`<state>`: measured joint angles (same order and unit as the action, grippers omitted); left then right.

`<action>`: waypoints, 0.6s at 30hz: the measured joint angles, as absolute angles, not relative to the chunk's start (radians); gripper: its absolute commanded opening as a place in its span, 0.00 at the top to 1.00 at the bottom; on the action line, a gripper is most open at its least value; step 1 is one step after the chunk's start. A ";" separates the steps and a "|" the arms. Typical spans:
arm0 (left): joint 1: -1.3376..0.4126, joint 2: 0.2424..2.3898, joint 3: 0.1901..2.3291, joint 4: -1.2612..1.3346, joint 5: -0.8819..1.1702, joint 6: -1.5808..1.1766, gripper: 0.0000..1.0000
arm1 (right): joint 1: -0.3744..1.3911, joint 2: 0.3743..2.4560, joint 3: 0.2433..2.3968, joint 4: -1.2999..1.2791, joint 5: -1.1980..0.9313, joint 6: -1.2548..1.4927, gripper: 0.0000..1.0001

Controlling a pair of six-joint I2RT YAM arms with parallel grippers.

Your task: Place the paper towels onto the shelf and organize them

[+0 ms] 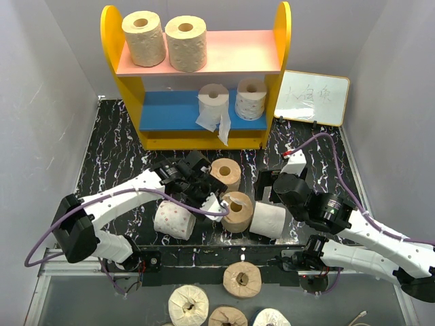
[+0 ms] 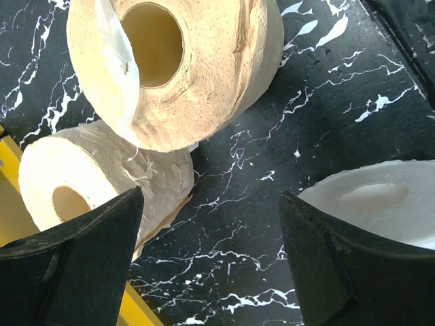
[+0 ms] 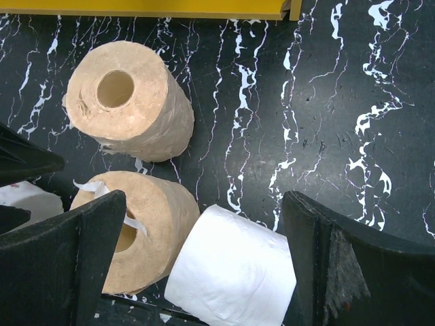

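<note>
The shelf [image 1: 112, 41] holds two tan paper towel rolls [image 1: 144, 38] on its pink board. Two rolls [image 1: 250, 98] stand on the blue board, one trailing a loose sheet. On the black table stand two tan rolls [image 1: 225, 172] [image 1: 237, 211]. A plain white roll [image 1: 269, 219] and a pink-dotted white roll [image 1: 175, 221] lie on their sides. My left gripper [image 1: 207, 193] is open and empty beside the tan rolls [image 2: 177, 68], with bare table between its fingers [image 2: 81, 265]. My right gripper [image 1: 268, 195] is open, its fingers [image 3: 340, 265] empty above the table.
A small white writing board [image 1: 312, 97] leans at the back right. Several more rolls [image 1: 242, 279] lie on the grey surface in front of the table's near edge. The shelf's yellow base [image 3: 149, 7] is just beyond the tan rolls. Grey walls close in both sides.
</note>
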<state>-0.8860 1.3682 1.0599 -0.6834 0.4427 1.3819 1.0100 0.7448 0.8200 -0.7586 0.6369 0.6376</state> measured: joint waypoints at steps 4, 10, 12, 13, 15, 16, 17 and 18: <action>-0.886 1.399 1.060 -0.673 0.444 1.420 0.21 | 1.010 0.735 0.820 -0.759 0.637 0.638 0.02; -0.886 1.464 1.074 -0.621 0.430 1.423 0.18 | 1.010 0.712 0.820 -0.759 0.637 0.638 0.02; -0.886 1.477 1.085 -0.601 0.424 1.407 0.17 | 1.010 0.712 0.820 -0.759 0.636 0.638 0.02; -0.886 1.483 1.092 -0.585 0.419 1.389 0.17 | 1.010 0.711 0.820 -0.759 0.636 0.638 0.01; -0.886 1.497 1.110 -0.548 0.405 1.335 0.16 | 1.010 0.709 0.820 -0.759 0.636 0.638 0.02; -0.885 1.506 1.122 -0.530 0.401 1.308 0.15 | 1.010 0.707 0.820 -0.759 0.636 0.638 0.02; -0.884 1.515 1.136 -0.517 0.397 1.284 0.14 | 1.010 0.705 0.820 -0.759 0.636 0.638 0.02; -0.884 1.521 1.145 -0.507 0.392 1.267 0.14 | 1.010 0.703 0.820 -0.759 0.636 0.638 0.02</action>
